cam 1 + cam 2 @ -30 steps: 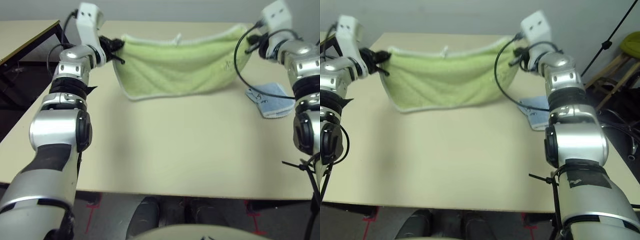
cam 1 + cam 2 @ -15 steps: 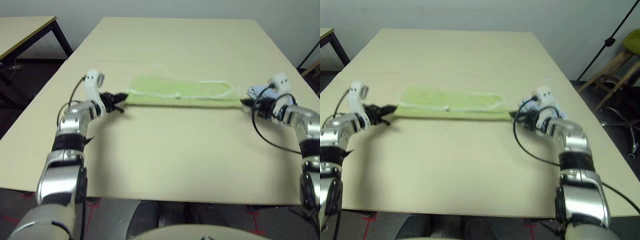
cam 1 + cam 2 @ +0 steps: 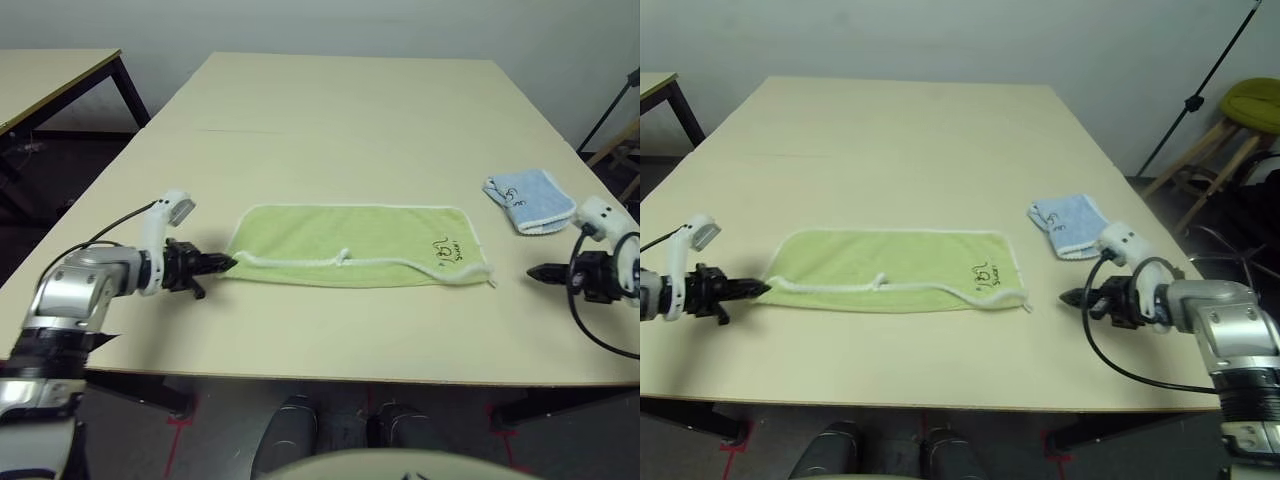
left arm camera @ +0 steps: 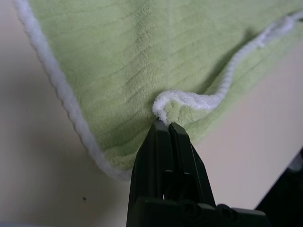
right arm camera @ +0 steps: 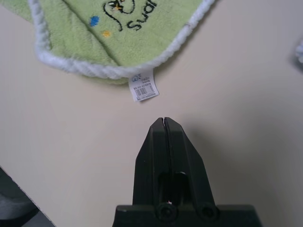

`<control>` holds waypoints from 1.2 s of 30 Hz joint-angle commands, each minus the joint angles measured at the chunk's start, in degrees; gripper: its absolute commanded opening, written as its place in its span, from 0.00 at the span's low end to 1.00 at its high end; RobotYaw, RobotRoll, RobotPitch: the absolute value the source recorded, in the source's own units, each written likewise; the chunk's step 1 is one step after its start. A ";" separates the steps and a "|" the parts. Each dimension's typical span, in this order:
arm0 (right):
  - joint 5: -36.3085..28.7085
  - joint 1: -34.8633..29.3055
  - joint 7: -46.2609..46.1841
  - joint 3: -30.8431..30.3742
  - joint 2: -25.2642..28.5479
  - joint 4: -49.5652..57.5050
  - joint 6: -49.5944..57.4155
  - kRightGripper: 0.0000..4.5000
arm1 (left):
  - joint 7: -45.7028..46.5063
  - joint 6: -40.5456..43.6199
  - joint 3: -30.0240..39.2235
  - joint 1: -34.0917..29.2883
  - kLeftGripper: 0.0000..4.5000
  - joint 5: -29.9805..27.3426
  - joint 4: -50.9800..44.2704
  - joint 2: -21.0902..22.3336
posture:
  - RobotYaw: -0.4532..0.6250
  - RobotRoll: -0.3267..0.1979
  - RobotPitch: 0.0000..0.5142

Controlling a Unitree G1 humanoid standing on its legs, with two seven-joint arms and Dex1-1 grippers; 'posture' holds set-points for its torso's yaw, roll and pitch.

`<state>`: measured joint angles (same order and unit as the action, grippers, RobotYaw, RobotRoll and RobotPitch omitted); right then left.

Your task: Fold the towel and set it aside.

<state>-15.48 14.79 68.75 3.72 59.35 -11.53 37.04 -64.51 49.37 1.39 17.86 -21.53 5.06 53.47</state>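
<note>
The towel (image 3: 355,244) lies folded lengthwise on the counter (image 3: 340,120). The left pincer (image 4: 164,126) is pressed together, pinching the towel's near corner. The right pincer (image 5: 164,120) is closed on nothing, just off the towel's tagged corner.

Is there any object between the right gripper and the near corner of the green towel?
No. Between the right gripper and the towel there is bare table. The towel's small white label is the nearest part. The blue cloth lies aside, farther back.
</note>
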 commanded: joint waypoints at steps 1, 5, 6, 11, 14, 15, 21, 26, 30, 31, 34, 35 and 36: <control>2.46 4.49 -3.24 -1.80 -2.93 -4.23 -3.81 0.00 | 6.04 -5.07 -1.13 4.84 0.01 3.46 5.03 -4.57 | 0.48 0.62 0.15; 3.99 7.89 -4.38 -3.40 -5.83 -6.52 -6.15 0.00 | 8.32 -7.83 -2.06 8.52 0.01 5.22 8.60 -7.98 | 0.48 0.62 0.15; 3.67 8.25 -4.13 -3.55 -6.21 -6.32 -5.82 0.00 | 8.32 -7.86 -2.14 8.96 0.01 5.10 8.78 -8.32 | 0.48 0.62 0.15; 4.23 8.25 -4.84 -3.57 -7.09 -6.37 -7.01 0.00 | 8.73 -8.48 -1.52 9.39 0.01 5.01 9.56 -9.08 | 0.49 0.62 0.14; 4.91 7.10 -4.18 -3.47 -6.30 -5.09 -10.24 0.04 | 8.43 -8.25 -1.45 8.90 0.00 4.81 9.20 -8.83 | 0.49 0.62 0.15; 4.88 6.53 -3.12 -3.54 -5.59 -4.03 -11.17 0.08 | 8.39 -8.18 -1.41 8.70 0.00 4.74 9.02 -8.75 | 0.49 0.62 0.15; 1.63 3.11 6.08 -2.83 0.22 5.74 -12.03 0.54 | 8.30 -7.76 -0.60 7.46 0.00 4.17 7.98 -8.22 | 0.50 0.62 0.16; 3.63 1.93 10.19 -4.06 4.70 9.54 -18.09 0.93 | 8.41 -7.88 -0.31 7.21 0.00 3.73 7.81 -8.12 | 0.51 0.62 0.15; 5.41 1.19 12.06 -5.15 6.51 9.83 -22.11 0.99 | 8.43 -7.97 -0.28 7.15 0.00 3.55 7.73 -8.12 | 0.51 0.62 0.15; 5.69 1.11 12.28 -5.42 6.65 9.87 -22.53 0.99 | 8.42 -7.93 -0.27 7.15 0.00 3.53 7.68 -8.15 | 0.51 0.62 0.15; 7.93 1.59 10.73 -7.43 4.93 9.04 -25.32 0.99 | 8.49 -7.81 -0.26 7.19 0.00 3.39 7.50 -8.35 | 0.51 0.62 0.15; 9.00 1.78 10.03 -8.37 4.01 8.49 -26.25 0.99 | 8.57 -7.82 -0.32 7.25 0.00 3.39 7.53 -8.48 | 0.51 0.62 0.14; 9.70 1.90 9.63 -8.96 3.41 8.08 -26.82 0.99 | 8.63 -7.84 -0.37 7.29 0.00 3.40 7.55 -8.56 | 0.51 0.62 0.14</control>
<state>-7.46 16.64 79.10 -3.15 63.65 -2.94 11.65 -56.00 41.24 1.00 25.54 -18.12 13.40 44.93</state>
